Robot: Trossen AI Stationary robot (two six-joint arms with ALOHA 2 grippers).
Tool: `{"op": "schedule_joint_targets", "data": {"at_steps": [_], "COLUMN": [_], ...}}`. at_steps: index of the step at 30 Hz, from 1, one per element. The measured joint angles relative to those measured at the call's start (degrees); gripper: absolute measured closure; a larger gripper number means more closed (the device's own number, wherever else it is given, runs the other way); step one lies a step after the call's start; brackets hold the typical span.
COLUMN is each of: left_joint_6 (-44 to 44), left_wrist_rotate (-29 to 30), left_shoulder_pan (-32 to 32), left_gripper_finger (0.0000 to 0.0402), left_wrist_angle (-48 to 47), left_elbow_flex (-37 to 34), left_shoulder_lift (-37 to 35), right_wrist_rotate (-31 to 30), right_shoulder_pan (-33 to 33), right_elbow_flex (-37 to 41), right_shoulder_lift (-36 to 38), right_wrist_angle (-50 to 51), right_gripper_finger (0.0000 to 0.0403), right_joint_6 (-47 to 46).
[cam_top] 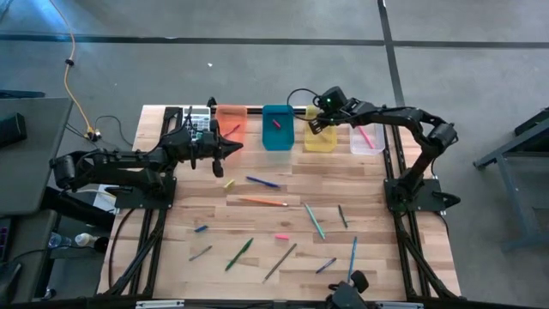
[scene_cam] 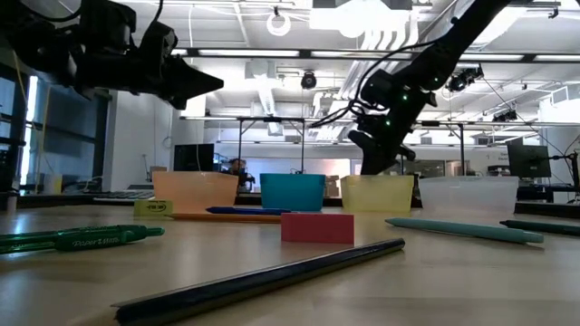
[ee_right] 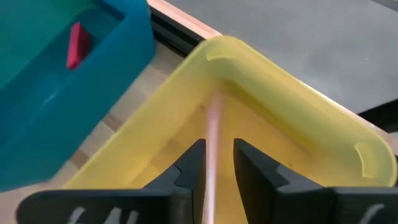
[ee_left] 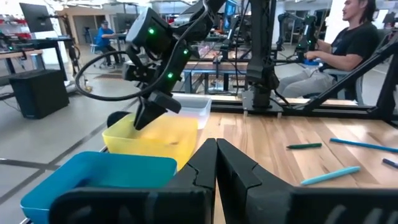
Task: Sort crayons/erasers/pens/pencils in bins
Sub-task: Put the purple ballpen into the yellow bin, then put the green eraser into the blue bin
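Note:
Four bins stand in a row at the table's far edge: orange (cam_top: pixel 231 123), teal-blue (cam_top: pixel 278 127), yellow (cam_top: pixel 321 137) and clear (cam_top: pixel 367 139). My right gripper (cam_top: pixel 319 124) is over the yellow bin (ee_right: pixel 292 106), part open around a thin pale-orange pencil (ee_right: pixel 213 143). My left gripper (cam_top: pixel 225 150) is shut and empty above the table, in front of the orange bin. A pink eraser (ee_right: pixel 78 43) lies in the teal-blue bin. Pens, pencils and erasers lie loose on the table, among them an orange pencil (cam_top: pixel 262 202) and a pink eraser (cam_top: pixel 281 236). My right gripper has the pencil's shaft (ee_right: pixel 212 168) between its two fingers. The fingers point down into the yellow bin and the pencil runs along them. Its free end (ee_right: pixel 216 99) reaches toward the bin's far corner. Whether that end touches the bin, I cannot tell.
A grey calculator (cam_top: pixel 199 120) lies left of the orange bin. Loose on the table are a yellow-green eraser (cam_top: pixel 229 183), a blue pen (cam_top: pixel 262 181), a teal pen (cam_top: pixel 314 221), a green pen (cam_top: pixel 239 254) and a dark pencil (cam_top: pixel 280 262). A person (ee_left: pixel 354 43) sits beyond the table.

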State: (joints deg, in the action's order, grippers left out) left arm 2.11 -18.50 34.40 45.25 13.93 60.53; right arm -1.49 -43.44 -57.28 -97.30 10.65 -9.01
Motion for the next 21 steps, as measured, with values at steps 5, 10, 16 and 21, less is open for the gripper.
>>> {"op": "schedule_joint_targets", "data": {"at_steps": [5,10,16,21], "left_joint_6": [0.6,1.3,7.5,7.6], "left_wrist_rotate": [0.0,0.0,0.5,0.6], "left_shoulder_pan": [-1.2,-3.6,-6.1,-7.2], "left_gripper_finger": [0.0401,0.0401,0.0401,0.0401], "left_wrist_angle": [0.0,-1.2,-2.9,-2.8], "left_elbow_flex": [0.0,0.0,0.0,0.0], "left_shoulder_lift": [0.0,0.0,0.0,0.0], "right_wrist_rotate": [0.0,3.0,4.0,5.1], "right_shoulder_pan": [0.0,1.8,7.4,12.1], "right_elbow_flex": [0.0,0.0,0.0,0.0], "right_shoulder_lift": [0.0,0.2,2.0,2.1], "right_wrist_angle": [-1.2,-3.2,-10.7,-23.4], "right_gripper_finger": [0.0321,0.0339,0.0389,0.0397], "right_joint_6": [1.6,5.9,9.9,13.0]}}
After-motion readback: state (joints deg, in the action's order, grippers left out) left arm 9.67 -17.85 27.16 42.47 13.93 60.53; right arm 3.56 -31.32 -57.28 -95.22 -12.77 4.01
